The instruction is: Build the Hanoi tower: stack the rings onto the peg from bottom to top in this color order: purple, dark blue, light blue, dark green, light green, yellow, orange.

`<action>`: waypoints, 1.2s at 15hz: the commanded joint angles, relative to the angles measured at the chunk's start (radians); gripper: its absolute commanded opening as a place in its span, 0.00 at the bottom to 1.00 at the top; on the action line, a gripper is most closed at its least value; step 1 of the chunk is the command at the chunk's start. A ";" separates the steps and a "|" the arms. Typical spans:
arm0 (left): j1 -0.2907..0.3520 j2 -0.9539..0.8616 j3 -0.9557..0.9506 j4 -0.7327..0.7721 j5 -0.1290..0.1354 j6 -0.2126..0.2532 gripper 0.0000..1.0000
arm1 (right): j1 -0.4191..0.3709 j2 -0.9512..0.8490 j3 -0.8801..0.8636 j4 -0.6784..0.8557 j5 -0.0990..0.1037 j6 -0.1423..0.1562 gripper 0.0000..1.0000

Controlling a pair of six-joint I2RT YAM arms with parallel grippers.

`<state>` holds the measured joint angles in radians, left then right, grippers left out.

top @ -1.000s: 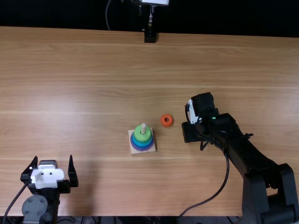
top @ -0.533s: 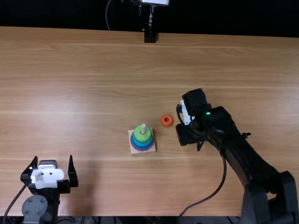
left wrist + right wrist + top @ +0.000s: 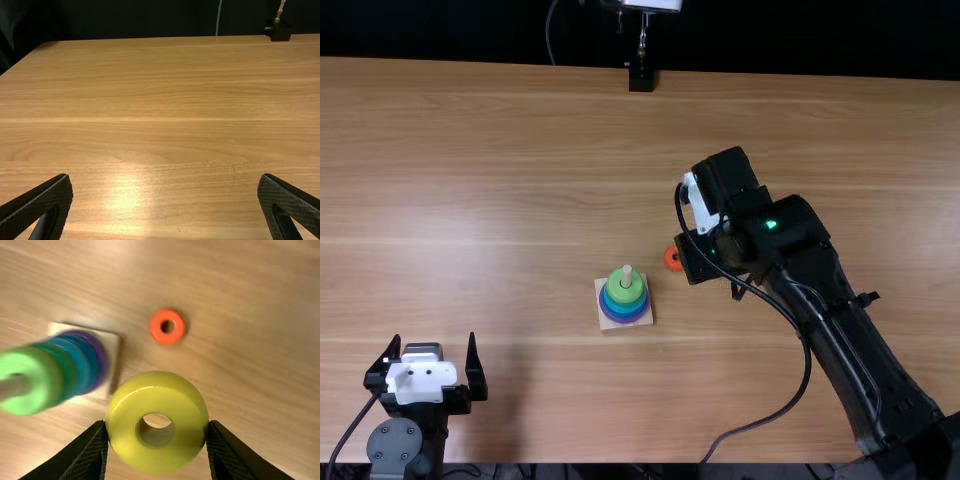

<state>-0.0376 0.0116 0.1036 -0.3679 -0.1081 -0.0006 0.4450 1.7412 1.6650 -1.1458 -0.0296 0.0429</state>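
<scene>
My right gripper hangs over the table close to the orange ring, partly covering it. In the right wrist view the right gripper is shut on the yellow ring; the orange ring lies flat on the table beyond it. The peg holds purple, dark blue, light blue, dark green and light green rings on a square base. The left gripper rests open at the near left, its fingers wide apart; in the left wrist view the left gripper holds nothing.
A black stand is at the table's far edge. The right arm's cable loops over the wooden table to the right of the tower.
My right gripper has moved left with the yellow ring, from the right of the orange ring to partly over it. The left arm, the tower and the orange ring have stayed put.
</scene>
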 commanded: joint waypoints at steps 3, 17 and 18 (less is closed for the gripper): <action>0.008 -0.012 -0.104 -0.079 0.000 0.004 1.00 | 0.078 -0.020 0.131 -0.052 -0.005 -0.001 0.00; 0.008 -0.012 -0.104 -0.079 0.000 0.004 1.00 | 0.264 -0.014 0.213 -0.065 -0.005 0.049 0.00; 0.008 -0.012 -0.104 -0.079 0.000 0.004 1.00 | 0.262 -0.012 0.211 -0.065 -0.005 0.047 0.00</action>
<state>-0.0376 0.0116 0.1036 -0.3679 -0.1081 -0.0002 0.6987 1.7416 1.8477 -1.2118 -0.0330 0.0814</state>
